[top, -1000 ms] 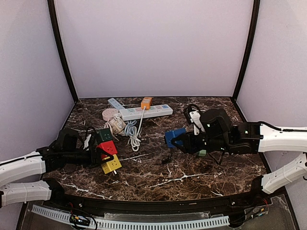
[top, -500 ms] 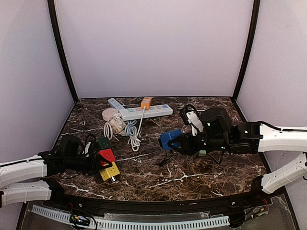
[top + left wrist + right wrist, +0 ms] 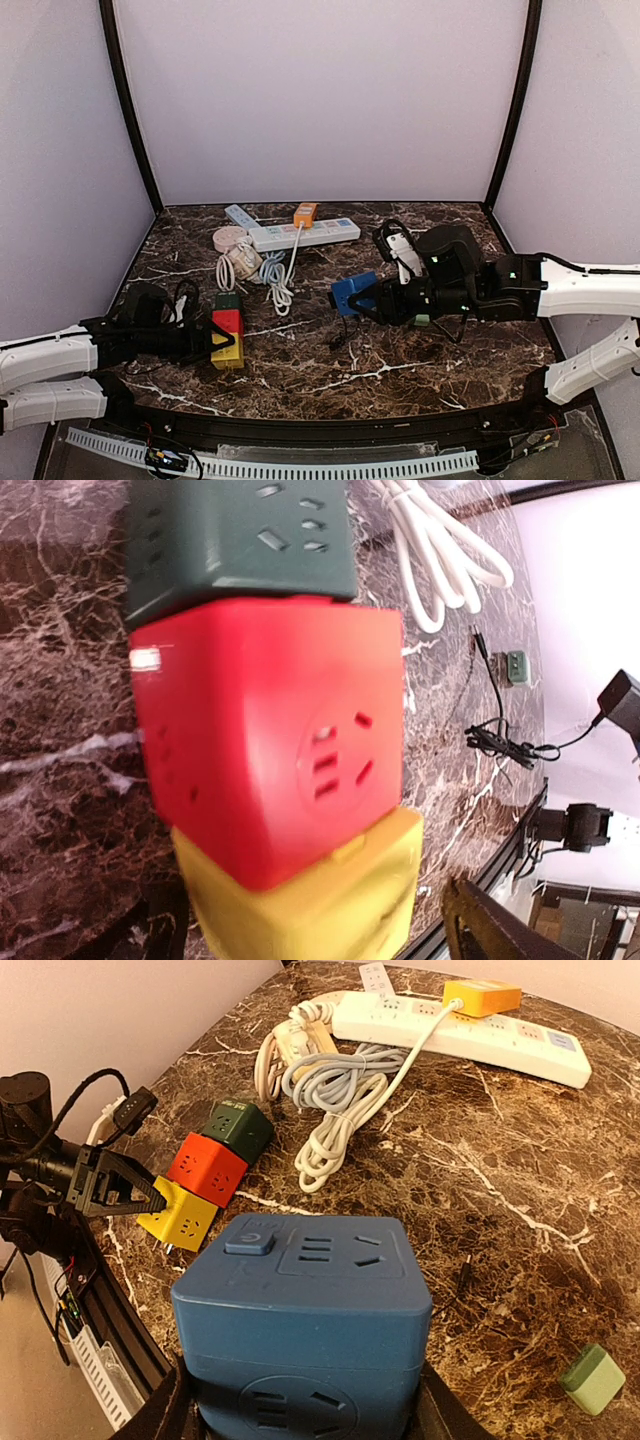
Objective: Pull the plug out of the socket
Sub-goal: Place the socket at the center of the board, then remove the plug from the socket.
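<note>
Top view: the right gripper [image 3: 368,300] is clamping the blue cube socket [image 3: 352,292] at centre frame, well apart from the green-red-yellow cube stack [image 3: 228,326] at lower left. The left gripper [image 3: 208,342] is standing spread open against that stack.

Left wrist view: the stack is filling the frame, ungripped.

Right wrist view: the blue cube is sitting clamped at bottom centre. The black plug is still in the cube, so pulling it off is probably coming next.

Four socket cubes [image 3: 227,320], one orange plug [image 3: 305,213]

left tool [image 3: 218,340]: black | right tool [image 3: 362,300]: black | arms [image 3: 585,285]: white shells

Cube stack [image 3: 228,330] L, lone cube [image 3: 354,293] R, power strip [image 3: 305,234] behind.
</note>
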`<move>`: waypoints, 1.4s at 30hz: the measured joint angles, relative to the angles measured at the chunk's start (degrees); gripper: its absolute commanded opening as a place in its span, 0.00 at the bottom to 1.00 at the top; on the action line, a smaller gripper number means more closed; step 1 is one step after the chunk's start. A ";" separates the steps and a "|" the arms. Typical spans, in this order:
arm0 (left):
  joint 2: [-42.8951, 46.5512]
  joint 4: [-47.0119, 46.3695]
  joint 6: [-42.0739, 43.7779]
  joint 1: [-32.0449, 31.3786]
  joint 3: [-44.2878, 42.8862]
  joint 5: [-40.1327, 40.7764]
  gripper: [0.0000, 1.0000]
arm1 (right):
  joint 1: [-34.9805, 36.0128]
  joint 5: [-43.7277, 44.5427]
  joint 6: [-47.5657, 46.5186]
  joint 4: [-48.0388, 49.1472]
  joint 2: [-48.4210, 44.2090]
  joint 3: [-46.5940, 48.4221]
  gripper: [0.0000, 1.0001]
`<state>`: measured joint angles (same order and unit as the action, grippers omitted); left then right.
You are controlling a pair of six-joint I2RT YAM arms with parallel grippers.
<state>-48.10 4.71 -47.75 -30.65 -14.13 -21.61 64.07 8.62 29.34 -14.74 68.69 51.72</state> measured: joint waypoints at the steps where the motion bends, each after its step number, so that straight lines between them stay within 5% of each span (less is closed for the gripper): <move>1: 0.33 0.35 0.39 0.00 -0.04 0.37 0.95 | 0.00 -0.02 0.00 -0.02 0.00 0.00 0.00; 9: 3.50 9.11 4.20 0.00 -5.38 7.39 0.97 | 0.00 -0.22 0.02 0.02 -0.09 0.00 0.00; 17: 0.33 17.55 18.86 0.00 -23.91 12.96 0.94 | -0.66 -5.55 -0.90 4.83 -3.87 -3.08 0.00; 23: -12.04 16.33 32.70 -0.39 -38.66 0.68 0.94 | -5.18 -16.52 -1.62 11.80 -6.03 -7.43 0.00; 30: -19.87 11.23 44.02 -7.89 -42.14 -16.74 0.96 | -9.86 -31.26 -0.04 20.17 -6.03 -8.68 0.00; 38: -23.61 0.00 44.48 -13.97 -40.61 -27.65 0.95 | -9.88 -42.12 3.17 26.05 -5.60 -8.81 0.00; 42: -24.28 -2.97 42.80 -14.43 -39.82 -30.03 0.85 | -9.88 -45.48 5.92 30.29 -5.51 -10.32 0.00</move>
<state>-72.38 1.74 -4.95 -45.08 -53.95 -51.64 54.19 -36.86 35.27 15.55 63.18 41.41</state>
